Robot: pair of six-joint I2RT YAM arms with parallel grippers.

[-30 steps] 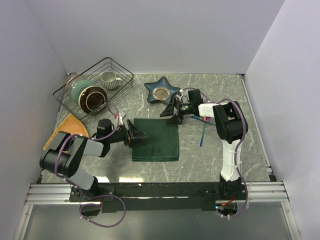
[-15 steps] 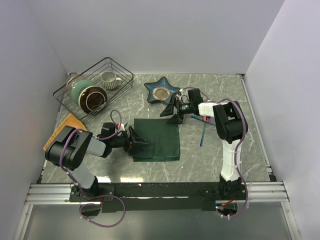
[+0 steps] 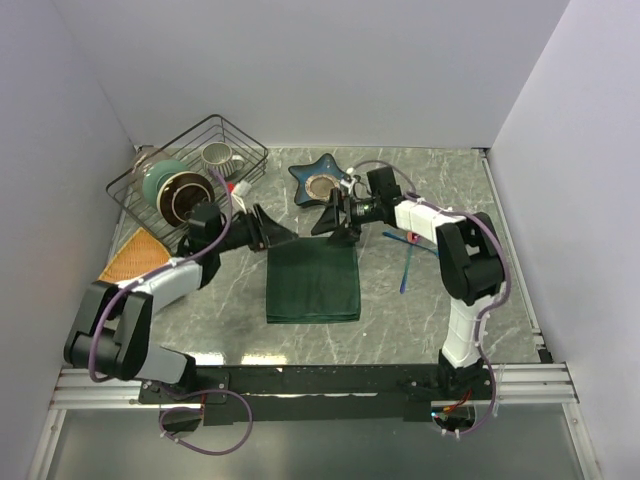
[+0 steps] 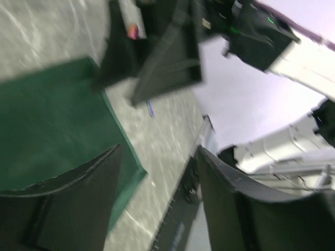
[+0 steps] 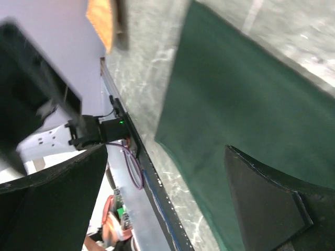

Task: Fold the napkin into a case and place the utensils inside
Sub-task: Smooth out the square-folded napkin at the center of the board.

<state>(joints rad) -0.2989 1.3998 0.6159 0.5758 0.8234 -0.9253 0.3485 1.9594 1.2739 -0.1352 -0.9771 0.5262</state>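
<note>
The dark green napkin (image 3: 312,282) lies flat on the table as a folded rectangle. My left gripper (image 3: 272,229) hovers over its far left corner, open, with nothing between its fingers (image 4: 78,198). Beneath them, the left wrist view shows the napkin (image 4: 52,120). My right gripper (image 3: 335,217) hangs open over the far right corner, and the right wrist view looks down on the napkin (image 5: 246,99) below its fingers (image 5: 267,198). The blue utensil (image 3: 405,268) and the pink one (image 3: 400,238) lie to the right of the cloth, beside the right arm.
A blue star-shaped dish (image 3: 322,180) sits just behind the two grippers. A wire basket (image 3: 240,135) with cups stands at the back left. An orange-tan mat (image 3: 135,255) lies at the left, under the left arm.
My left arm has swung from the napkin's left edge up to its far left corner, its jaws narrowing somewhat. The right gripper has shifted slightly back and left. The napkin has not moved.
</note>
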